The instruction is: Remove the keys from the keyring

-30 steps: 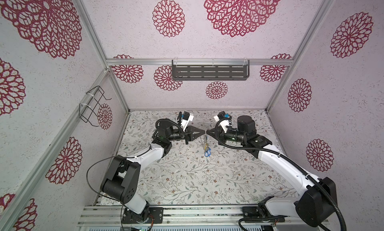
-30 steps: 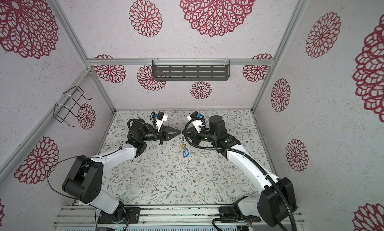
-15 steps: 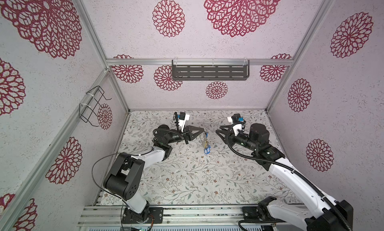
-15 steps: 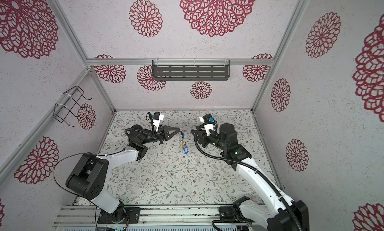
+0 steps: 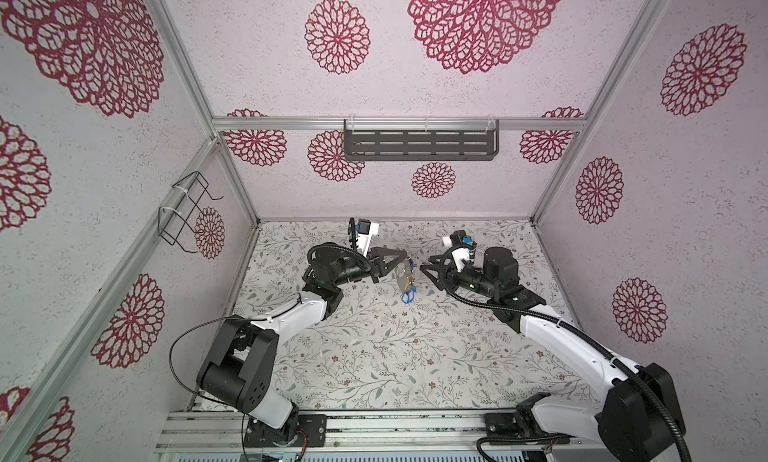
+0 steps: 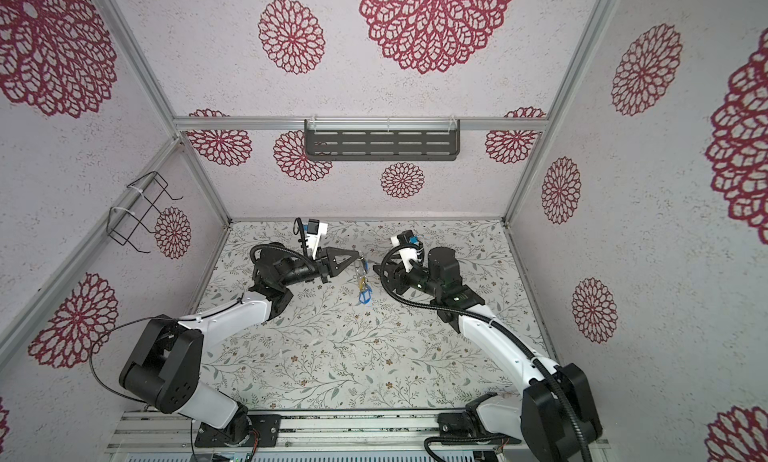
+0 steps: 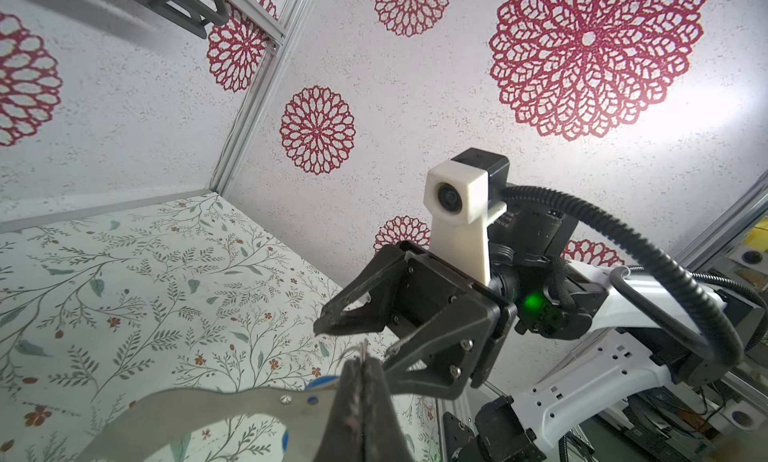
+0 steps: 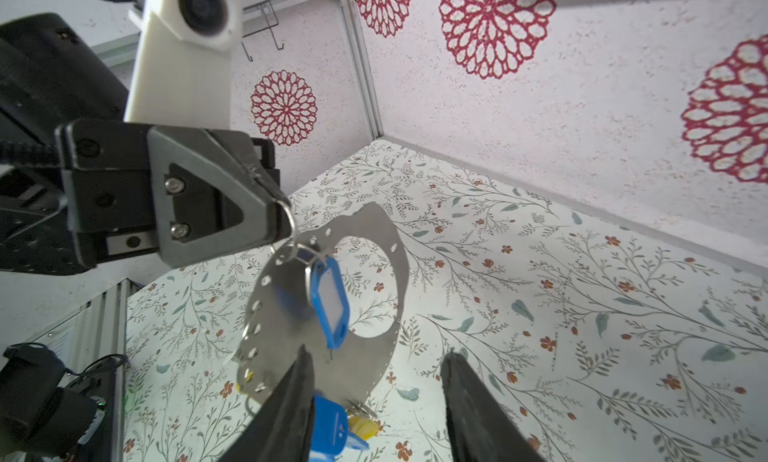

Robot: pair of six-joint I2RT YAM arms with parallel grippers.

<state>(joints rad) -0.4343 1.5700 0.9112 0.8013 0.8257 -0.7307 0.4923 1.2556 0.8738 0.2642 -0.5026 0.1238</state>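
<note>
The left hand (image 8: 282, 217) clamps the keyring (image 8: 272, 335) at its upper rim; blue-tagged keys (image 8: 328, 306) dangle from the keyring; the right hand (image 8: 378, 358), jaws parted, sits just beside it, not touching.

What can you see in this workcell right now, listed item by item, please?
keyring: one, grey metal, held up above the table
keys: number unclear, blue tags plus a yellow one, hanging from the keyring
shelf: one, dark grey, slotted, on the back wall
wire rack: one, black, on the side wall by the left arm
table: one, floral-patterned, beneath both arms
left gripper: one, black, shut at the keyring's rim
right gripper: one, black, open, facing the keyring
</note>
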